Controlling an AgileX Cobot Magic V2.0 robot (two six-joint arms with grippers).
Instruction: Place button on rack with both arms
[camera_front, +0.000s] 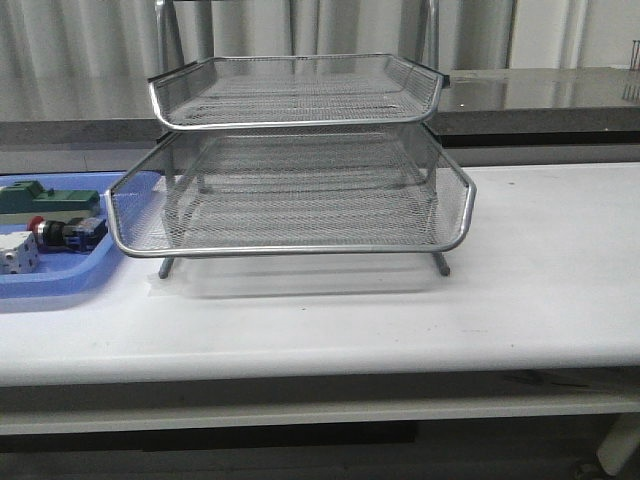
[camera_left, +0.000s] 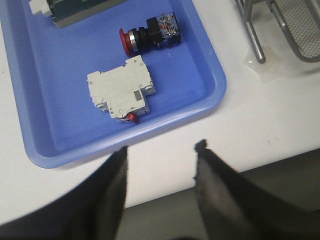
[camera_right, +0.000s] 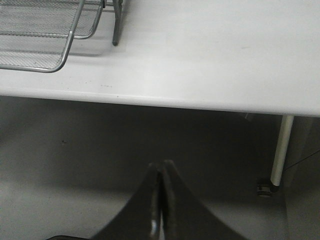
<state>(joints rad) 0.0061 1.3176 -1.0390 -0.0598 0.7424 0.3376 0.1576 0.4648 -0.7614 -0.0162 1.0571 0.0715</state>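
Beside the silver wire-mesh rack (camera_front: 300, 170) on the white worktop (camera_front: 520, 290), a blue plastic tray (camera_left: 30, 100) holds the red-headed button (camera_left: 149, 33), a white breaker block (camera_left: 120, 88) and a green block (camera_front: 45, 197); left hand (camera_left: 161, 155) apart, right hand (camera_right: 161, 172) together, no writing legible.

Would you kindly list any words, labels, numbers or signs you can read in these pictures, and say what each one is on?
No text can be read in any view.
White switch block: a small grey patch on its face, perhaps a label, too blurred to read.
Button: no lettering visible on its red head or body.
Green part: no readable marking.
Blue tray, rack and table: no text.
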